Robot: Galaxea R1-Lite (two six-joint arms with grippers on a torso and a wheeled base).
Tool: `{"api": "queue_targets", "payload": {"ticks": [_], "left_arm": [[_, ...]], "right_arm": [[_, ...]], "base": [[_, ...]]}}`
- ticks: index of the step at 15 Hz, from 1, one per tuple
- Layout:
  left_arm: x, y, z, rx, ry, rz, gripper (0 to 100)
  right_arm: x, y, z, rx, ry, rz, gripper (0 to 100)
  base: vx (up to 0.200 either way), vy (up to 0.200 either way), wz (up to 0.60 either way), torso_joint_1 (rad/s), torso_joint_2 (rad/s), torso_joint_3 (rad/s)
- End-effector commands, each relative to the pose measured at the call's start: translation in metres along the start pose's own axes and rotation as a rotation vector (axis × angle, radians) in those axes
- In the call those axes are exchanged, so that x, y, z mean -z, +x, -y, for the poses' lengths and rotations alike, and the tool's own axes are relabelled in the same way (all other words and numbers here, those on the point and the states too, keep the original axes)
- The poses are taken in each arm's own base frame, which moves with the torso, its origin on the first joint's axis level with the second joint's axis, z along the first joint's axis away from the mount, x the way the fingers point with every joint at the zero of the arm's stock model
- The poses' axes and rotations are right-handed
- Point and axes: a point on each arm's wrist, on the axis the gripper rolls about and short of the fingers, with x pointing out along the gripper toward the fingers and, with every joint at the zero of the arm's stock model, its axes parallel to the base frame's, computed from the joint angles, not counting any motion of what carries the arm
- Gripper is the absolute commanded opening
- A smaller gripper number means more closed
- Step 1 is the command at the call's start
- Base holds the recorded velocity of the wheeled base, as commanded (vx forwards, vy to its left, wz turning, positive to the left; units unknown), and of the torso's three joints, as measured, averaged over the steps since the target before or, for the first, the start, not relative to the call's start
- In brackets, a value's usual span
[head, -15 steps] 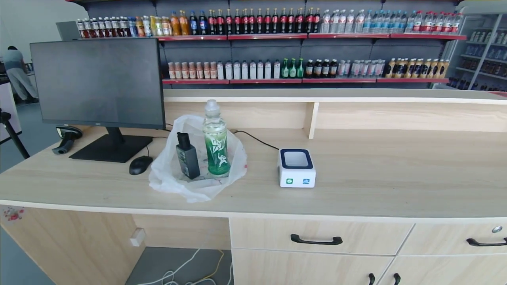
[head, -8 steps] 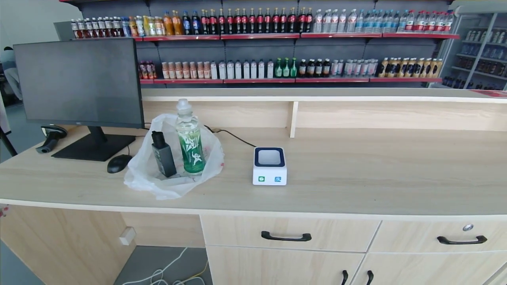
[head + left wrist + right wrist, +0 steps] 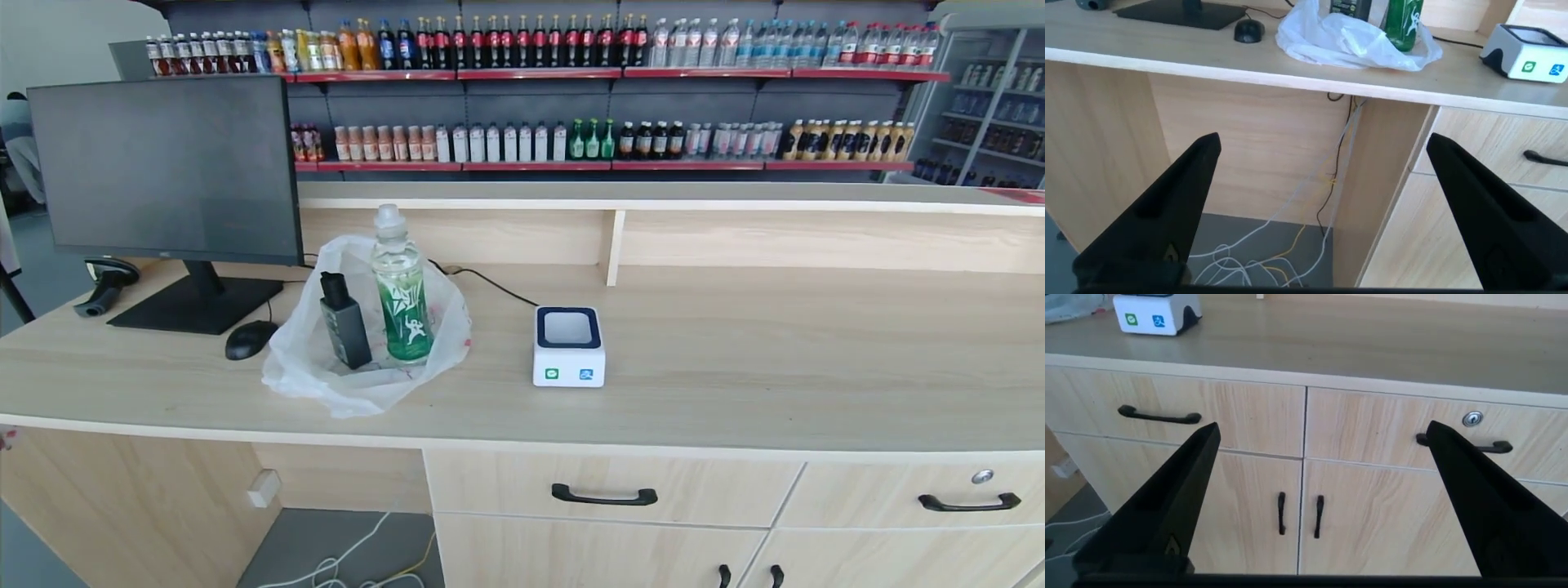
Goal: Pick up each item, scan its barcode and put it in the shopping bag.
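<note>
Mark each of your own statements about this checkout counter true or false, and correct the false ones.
1. The green bottle stands upright inside the shopping bag. True.
2. The dark bottle lies flat on the counter outside the bag. False: it stands in the bag beside the green bottle.
3. The scanner sits on the counter to the right of the bag. True.
4. The left gripper holds the green bottle. False: its jaws are open and empty, below the countertop.
5. The mouse lies between the monitor stand and the bag. True.
</note>
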Motion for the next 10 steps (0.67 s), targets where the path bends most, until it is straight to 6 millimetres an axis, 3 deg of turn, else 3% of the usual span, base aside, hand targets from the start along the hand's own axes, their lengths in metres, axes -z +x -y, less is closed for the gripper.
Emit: {"api": "queue_targets", "payload": {"ticks": [1,5,10], "left_arm": [[0.0000,0.0000,0.0000,0.000,0.000,0.001,100],[0.0000,0.0000,0.0000,0.000,0.000,0.001,100],[0.0000,0.0000,0.0000,0.000,0.001,0.001,100]], "right_arm": [[0.0002,0.0001,0.0000,0.000,0.000,-0.003,100],[0.0002,0.0001,0.0000,0.000,0.000,-0.003,100],[0.0002,0.0001,0.0000,0.000,0.000,-0.003,100]], "base": [[-0.200,0.000,0.00,0.012,0.00,0.002],[-0.200,0.000,0.00,-0.002,0.01,0.000],[0.000,0.000,0.00,0.000,0.00,0.000]]}}
